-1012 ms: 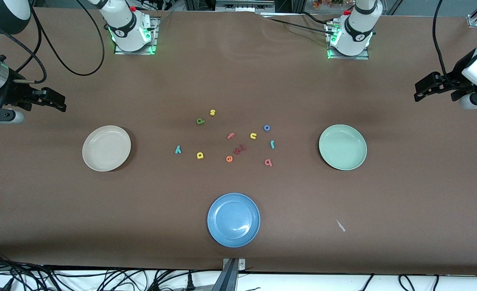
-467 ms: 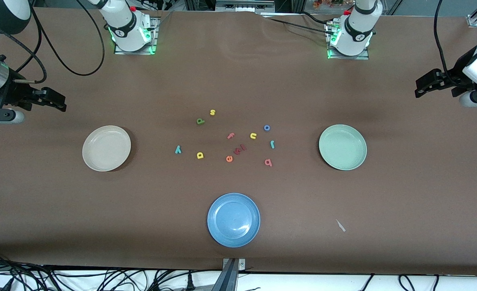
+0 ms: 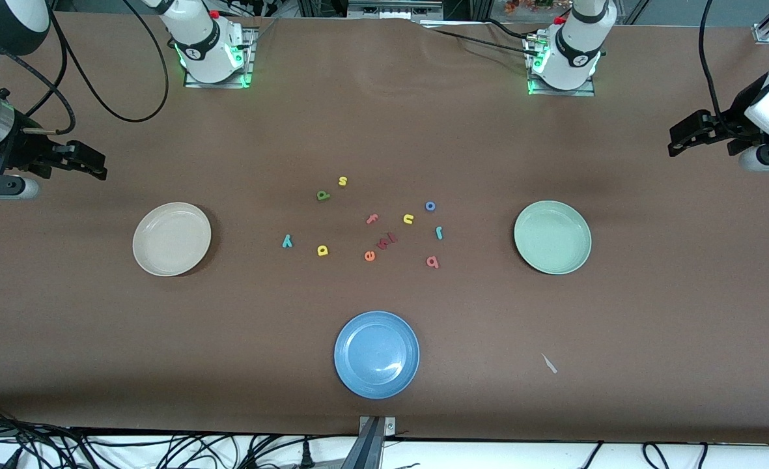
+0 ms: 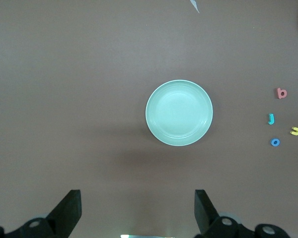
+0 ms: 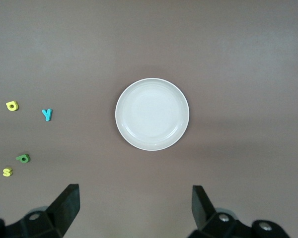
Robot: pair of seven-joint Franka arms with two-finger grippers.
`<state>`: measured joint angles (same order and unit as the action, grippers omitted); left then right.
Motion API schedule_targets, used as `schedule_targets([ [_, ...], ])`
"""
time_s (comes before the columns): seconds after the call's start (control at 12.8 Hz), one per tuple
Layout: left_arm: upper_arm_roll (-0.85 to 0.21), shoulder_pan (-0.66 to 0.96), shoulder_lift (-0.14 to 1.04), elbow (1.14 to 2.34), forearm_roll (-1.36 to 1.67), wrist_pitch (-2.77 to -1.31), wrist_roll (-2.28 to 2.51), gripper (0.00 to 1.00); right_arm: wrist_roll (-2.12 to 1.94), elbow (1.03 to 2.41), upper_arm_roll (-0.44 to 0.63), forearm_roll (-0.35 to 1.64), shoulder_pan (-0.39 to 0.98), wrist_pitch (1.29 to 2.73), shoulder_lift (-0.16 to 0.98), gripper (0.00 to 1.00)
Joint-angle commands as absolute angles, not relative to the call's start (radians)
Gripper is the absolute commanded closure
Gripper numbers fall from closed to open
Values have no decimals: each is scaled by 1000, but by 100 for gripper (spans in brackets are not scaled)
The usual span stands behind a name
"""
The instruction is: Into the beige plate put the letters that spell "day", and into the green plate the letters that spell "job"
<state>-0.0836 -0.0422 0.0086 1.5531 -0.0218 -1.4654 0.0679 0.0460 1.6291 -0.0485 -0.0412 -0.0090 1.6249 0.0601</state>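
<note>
both grippers [image 3: 91, 166] [image 3: 680, 140] raised, open

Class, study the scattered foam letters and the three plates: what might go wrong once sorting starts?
1. The small yellow foam "a" shares its colour with the yellow "s" and yellow "u", so a wrong pick is possible.
2. The orange "e" lies near a dark red letter; a claw may nudge both.
3. The round blue plate could wrongly receive letters.

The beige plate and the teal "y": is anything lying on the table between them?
No. In the front view the stretch between the beige plate and the "y" is bare brown table; the right wrist view shows the same.
</note>
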Motion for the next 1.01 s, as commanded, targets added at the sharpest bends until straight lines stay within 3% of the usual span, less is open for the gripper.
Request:
schedule_targets([
  [0.0,-97,-41,-9,1569,-28,-1456,64,0,43,1615,-48,-32,-12,1614,63,0],
  [0.93,-95,-35,-8,1572,1,-1456,60,0,49,1614,-49,-31,-9,1614,61,0],
])
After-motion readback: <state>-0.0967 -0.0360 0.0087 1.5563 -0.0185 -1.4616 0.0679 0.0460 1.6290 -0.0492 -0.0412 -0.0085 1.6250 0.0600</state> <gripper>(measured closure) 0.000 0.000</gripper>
